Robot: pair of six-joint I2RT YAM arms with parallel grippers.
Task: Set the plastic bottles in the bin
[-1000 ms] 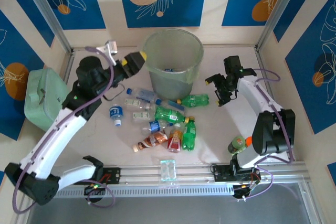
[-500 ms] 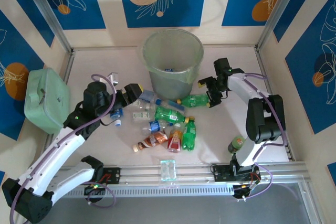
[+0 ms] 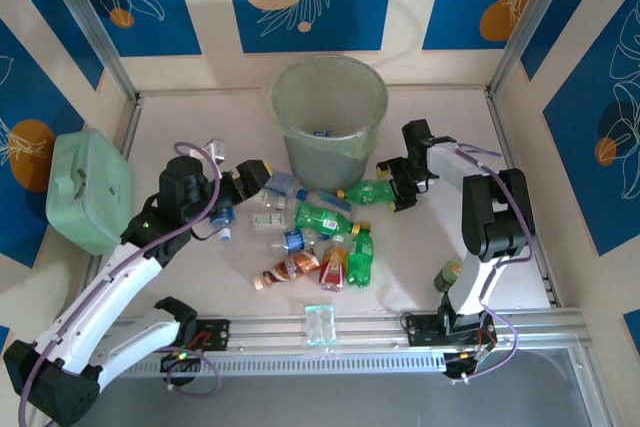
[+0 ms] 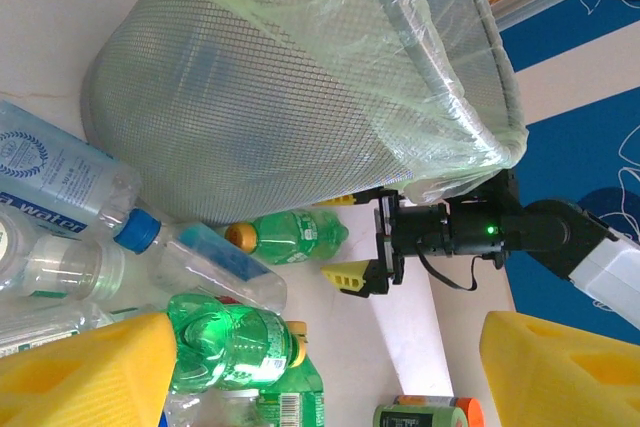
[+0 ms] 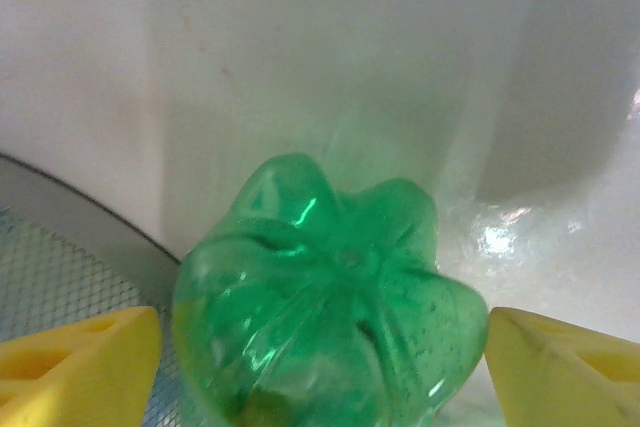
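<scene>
Over the last second the left gripper (image 3: 256, 175) has dropped from the rim of the bin (image 3: 325, 162) but is still well above the table (image 3: 180, 117). The right gripper (image 3: 397, 183) has swung in from 3 o'clock to the lying green bottle (image 3: 371, 190). The bin stands at 12 o'clock on the table, and that bottle lies at 4 o'clock off its foot, cap toward the pile.

In the right wrist view the yellow fingers (image 5: 80, 362) straddle the bottle's lobed base. They are wide apart, with a sliver of gap on each side, so I judge it not yet clamped. The left pincer is also wide and empty, at 8 o'clock of the bin, by the clear and green plastic bottles (image 3: 322, 217) heaped at 6 o'clock.

Something blue-labelled lies inside the bin. The left arm looks done with a drop and back for another, while the right is set to close on its pick. Roughly 10 bottles are left on the table.
</scene>
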